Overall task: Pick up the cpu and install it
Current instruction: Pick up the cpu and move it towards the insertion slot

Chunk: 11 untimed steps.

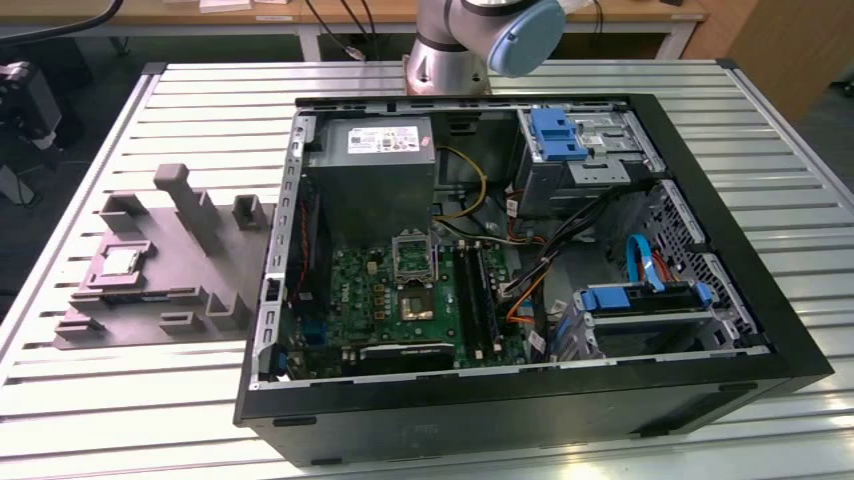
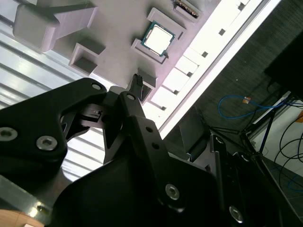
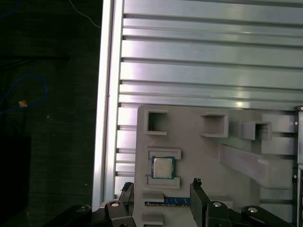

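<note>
Although a white label point(image 1: 383, 141) sits on the grey power supply point(image 1: 380, 195) inside the open computer case point(image 1: 747, 385), its print is too small for me to read. Any writing on the cpu point(image 3: 163, 167) is also too fine to tell.

The cpu is a small flat square with a pale silver metal top and a thin green border around it. It lies flat in a shallow square pocket of the grey tray point(image 1: 200, 255), between two raised rims. In the exterior view this tray rests on the slotted metal table point(image 1: 134, 400) at nine o'clock from the case, and the cpu point(image 1: 123, 264) is toward the nine o'clock side of the tray. In the second wrist view the cpu point(image 2: 158, 39) shines brightly. A memory stick point(image 3: 168, 203) lies in the slot just beside it.

My claw point(image 3: 161, 185) is part open, and it holds nothing. Its two black fingers point(image 3: 198, 189) hang above the tray, apart from the cpu, which I see between their tips and a little beyond them. My arm base point(image 1: 454, 50) stands at twelve o'clock from the case.
</note>
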Tool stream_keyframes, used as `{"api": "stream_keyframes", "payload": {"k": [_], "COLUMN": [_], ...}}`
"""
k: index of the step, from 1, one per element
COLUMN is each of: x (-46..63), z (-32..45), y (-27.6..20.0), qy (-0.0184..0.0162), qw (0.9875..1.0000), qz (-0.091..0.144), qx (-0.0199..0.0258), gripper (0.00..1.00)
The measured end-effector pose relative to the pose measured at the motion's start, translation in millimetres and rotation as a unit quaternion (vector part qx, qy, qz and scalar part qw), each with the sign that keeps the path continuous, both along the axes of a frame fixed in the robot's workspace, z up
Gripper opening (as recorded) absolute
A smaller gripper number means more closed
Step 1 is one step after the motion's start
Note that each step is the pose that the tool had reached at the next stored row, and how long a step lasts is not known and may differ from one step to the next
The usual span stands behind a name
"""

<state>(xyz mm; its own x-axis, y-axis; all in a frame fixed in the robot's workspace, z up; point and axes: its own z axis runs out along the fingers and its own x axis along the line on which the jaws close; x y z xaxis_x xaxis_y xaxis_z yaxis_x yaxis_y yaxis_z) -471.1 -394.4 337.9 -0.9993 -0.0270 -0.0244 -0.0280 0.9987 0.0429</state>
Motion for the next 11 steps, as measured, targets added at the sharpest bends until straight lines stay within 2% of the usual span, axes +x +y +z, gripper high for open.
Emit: {"api": "stream_keyframes", "payload": {"k": [11], "x": [0.0], "z": [-2.4], "y": [0.0], "qy": [0.0000], "qw": [1.0000], "qz": [0.000], "qx": [0.0000], "gripper": [0.59]}}
